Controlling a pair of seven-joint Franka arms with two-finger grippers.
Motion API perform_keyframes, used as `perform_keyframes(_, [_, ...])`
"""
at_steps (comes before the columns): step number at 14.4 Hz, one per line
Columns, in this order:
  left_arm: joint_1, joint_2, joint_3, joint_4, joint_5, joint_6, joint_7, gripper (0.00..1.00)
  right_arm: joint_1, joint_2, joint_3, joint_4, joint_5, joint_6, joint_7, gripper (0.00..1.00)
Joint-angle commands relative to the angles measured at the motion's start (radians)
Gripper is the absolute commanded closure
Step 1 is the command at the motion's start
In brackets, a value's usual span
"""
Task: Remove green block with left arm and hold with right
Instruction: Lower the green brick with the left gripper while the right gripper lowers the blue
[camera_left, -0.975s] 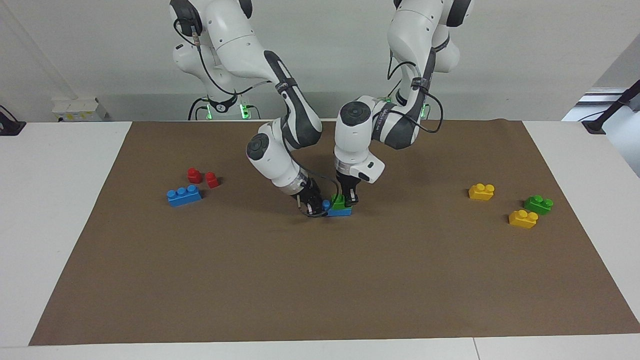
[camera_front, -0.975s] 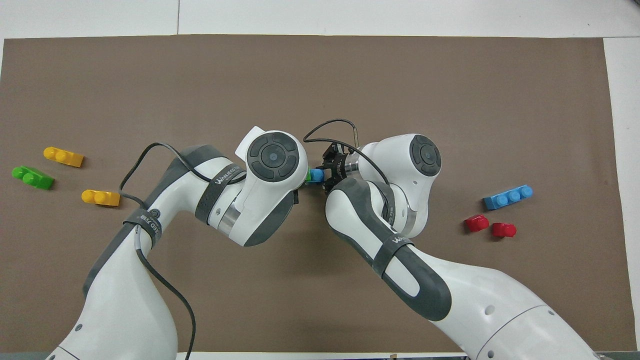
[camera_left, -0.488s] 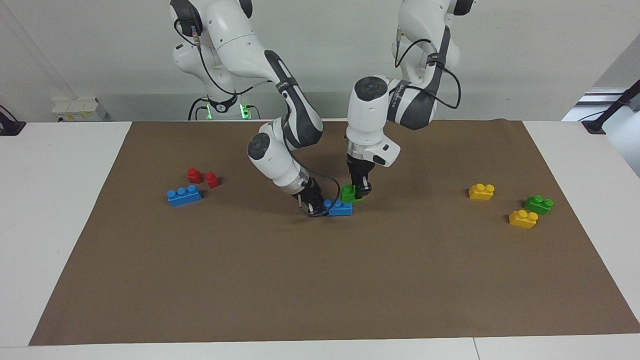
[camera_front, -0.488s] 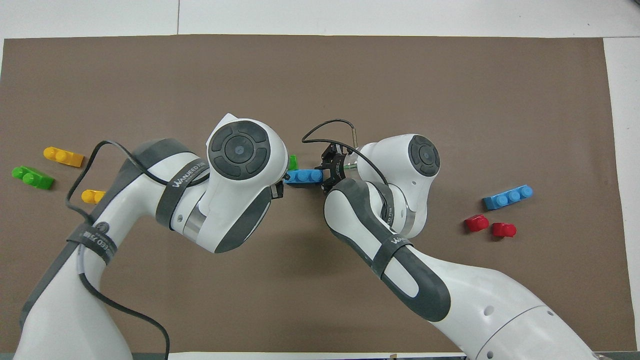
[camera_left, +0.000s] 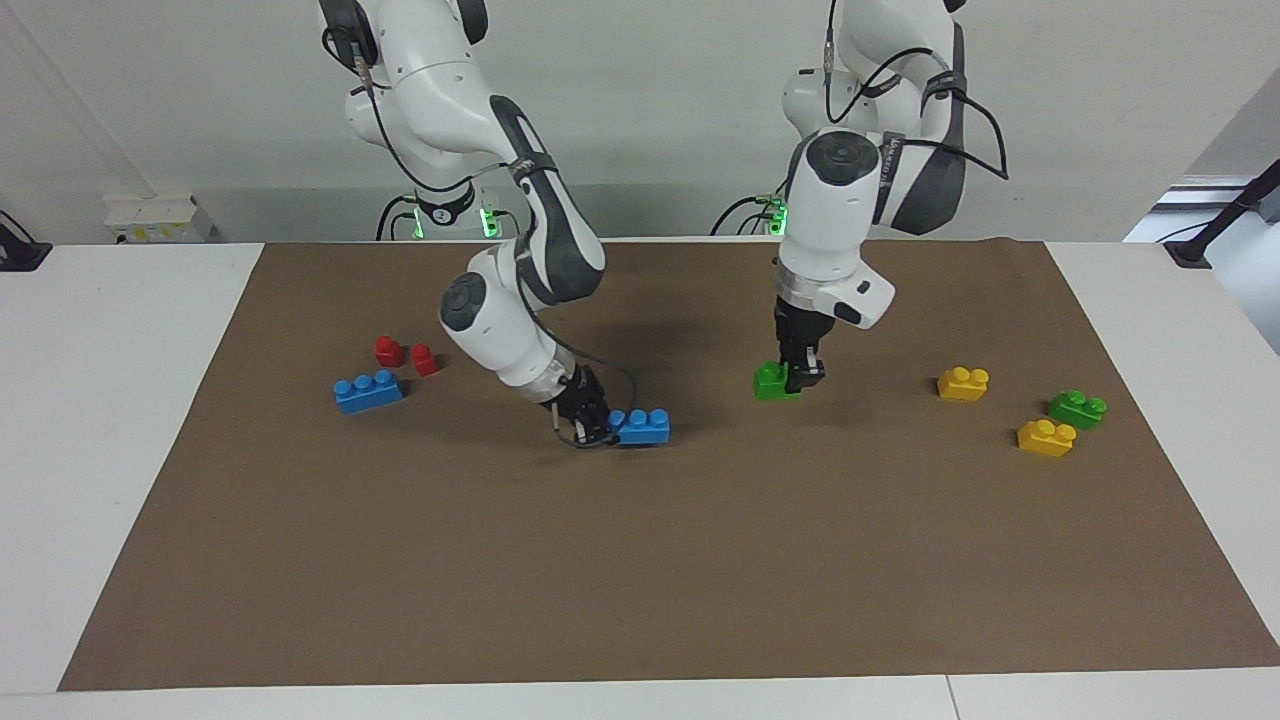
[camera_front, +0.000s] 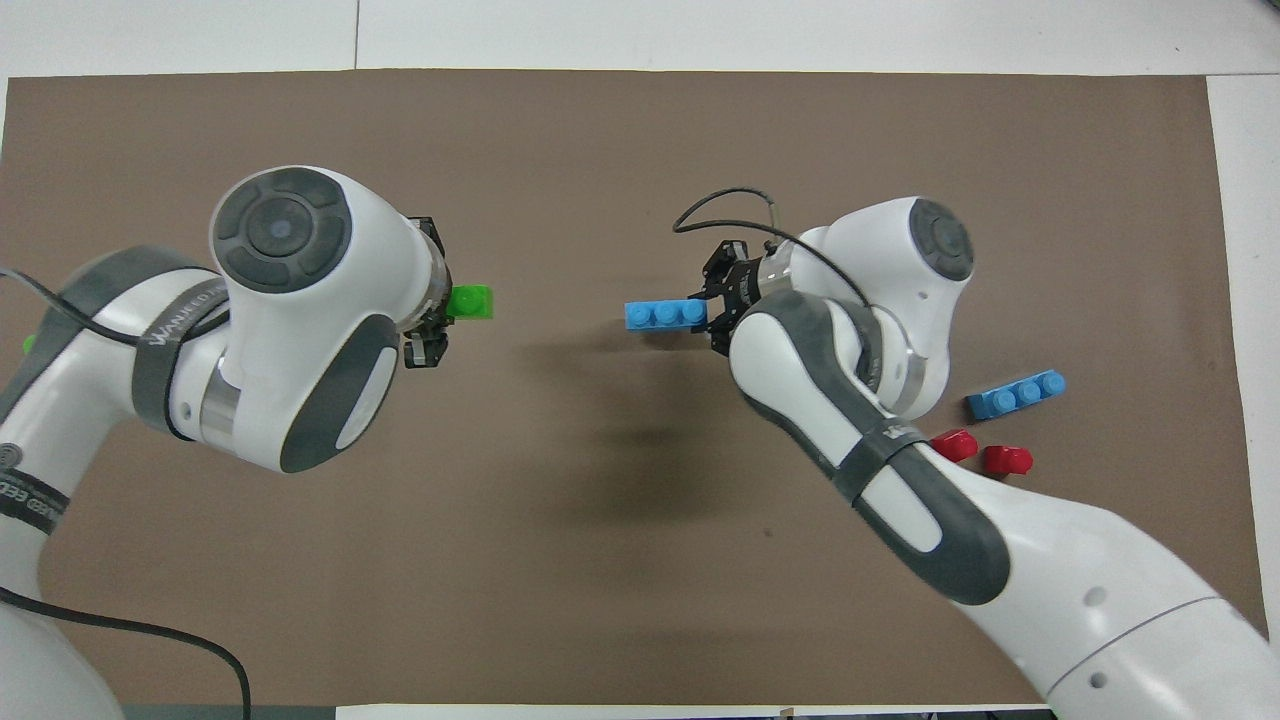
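Now the left claw (camera_left: 803, 378) is clamped on the green block (camera_left: 771, 381), held well above the brown mat (camera_left: 640, 560), out toward the left arm's end from mid-mat. Block sticks out sideways from the fingertips, studs up; in the overhead view it shows beside the wrist (camera_front: 470, 301). Right claw (camera_left: 590, 425) is closed on one end of a blue three-stud brick (camera_left: 642, 426), low at the mat near the middle; cannot tell whether the brick rests on the mat or hangs just off it. Green block and blue brick are well apart, bare mat between them. Toward the left arm's end of the desk (camera_left: 110, 420): a yellow brick (camera_left: 963, 383), a second green brick (camera_left: 1077, 408) and another yellow brick (camera_left: 1046, 437), close together. Toward the right arm's end: two small red pieces (camera_left: 405, 355), with a second blue brick (camera_left: 368, 390) just beside them, farther from the robots.
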Motion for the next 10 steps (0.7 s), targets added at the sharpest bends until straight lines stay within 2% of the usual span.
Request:
perform_keyframes(1, [0.119,-0.010,-0.006,-0.015,-0.039,-0.008,0.241,1.00,-0.156,-0.047,0.009,0.034,-0.038,-0.166,-0.157,1.00])
perform_keyframes(3, [0.212,-0.008,-0.006,-0.022,-0.076,0.004,0.407,1.00,-0.267,-0.067,0.004,0.029,-0.087,-0.263,-0.225,1.00])
perform_keyframes(5, [0.287,-0.001,-0.006,-0.033,-0.102,0.030,0.554,1.00,-0.341,-0.068,0.003,0.018,-0.121,-0.309,-0.255,1.00])
perform_keyframes(7, [0.341,0.013,-0.006,-0.051,-0.103,0.069,0.654,1.00,-0.394,-0.078,0.003,-0.014,-0.123,-0.299,-0.265,1.00])
perform_keyframes(10, [0.387,0.056,-0.006,-0.054,-0.103,0.129,0.748,1.00,-0.444,-0.078,0.001,-0.072,-0.123,-0.273,-0.376,1.00])
